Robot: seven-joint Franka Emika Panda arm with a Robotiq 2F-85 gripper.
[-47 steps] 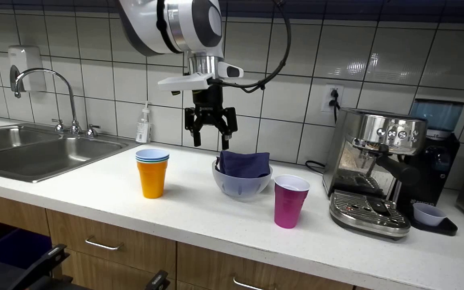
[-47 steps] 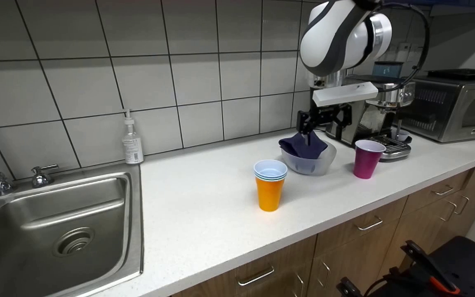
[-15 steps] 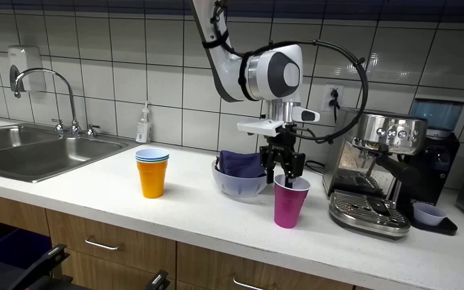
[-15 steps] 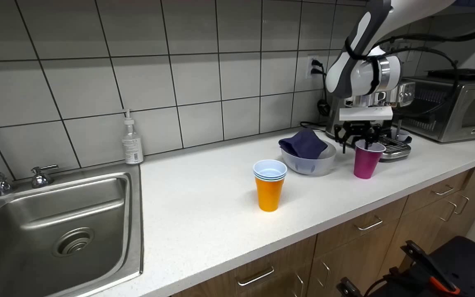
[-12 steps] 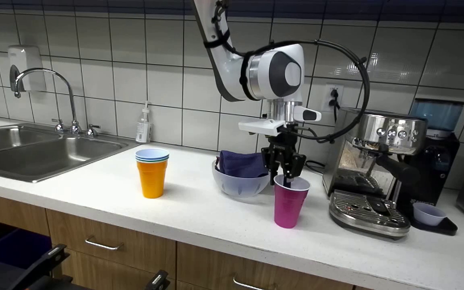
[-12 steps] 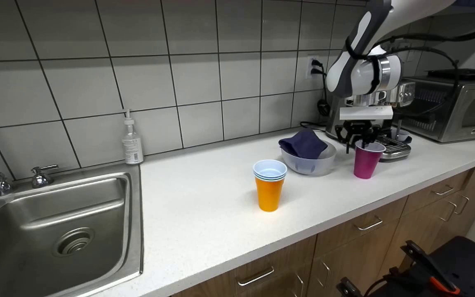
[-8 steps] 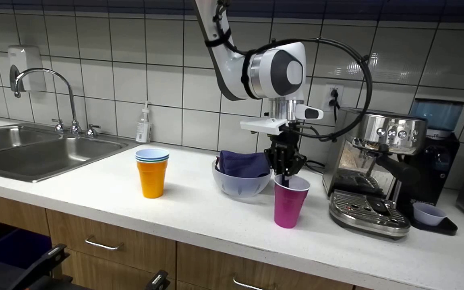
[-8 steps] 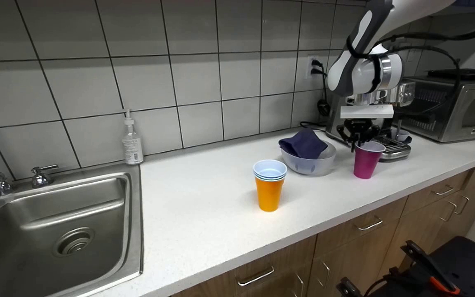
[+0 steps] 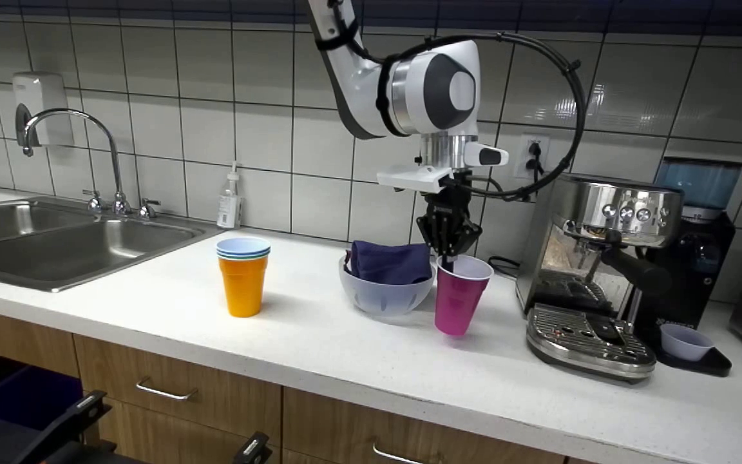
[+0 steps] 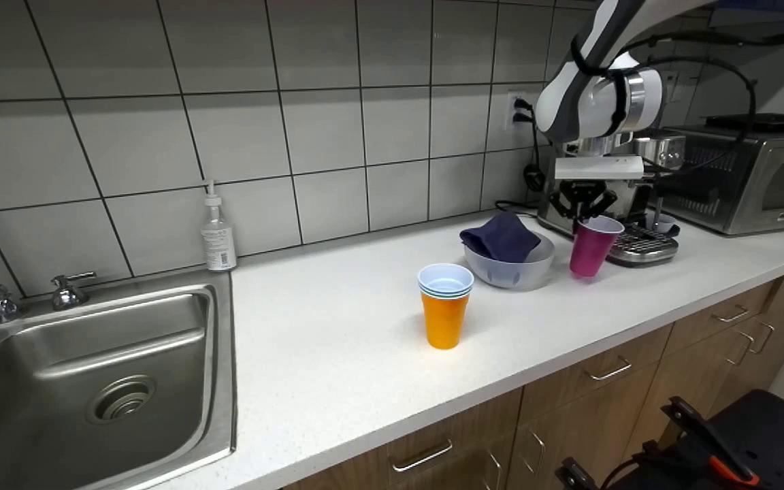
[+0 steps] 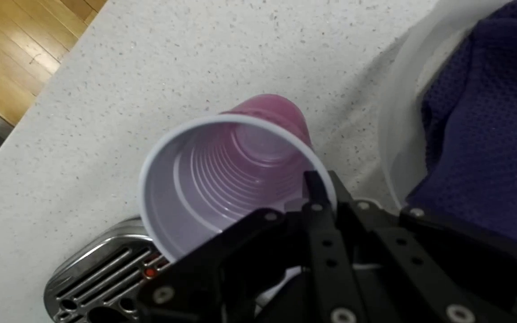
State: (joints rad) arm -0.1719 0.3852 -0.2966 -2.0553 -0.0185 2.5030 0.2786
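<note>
Pink cup (image 11: pixel 240 179) hangs tilted just above the table (image 11: pixel 128 80), my claw (image 11: pixel 325 185) pinching it at about three o'clock in the wrist view. With so little wall gripped, it could swivel or slip. Drifting toward two o'clock might knock the bowl (image 11: pixel 400 116); toward eight, the drip tray (image 11: pixel 99 269).
</note>
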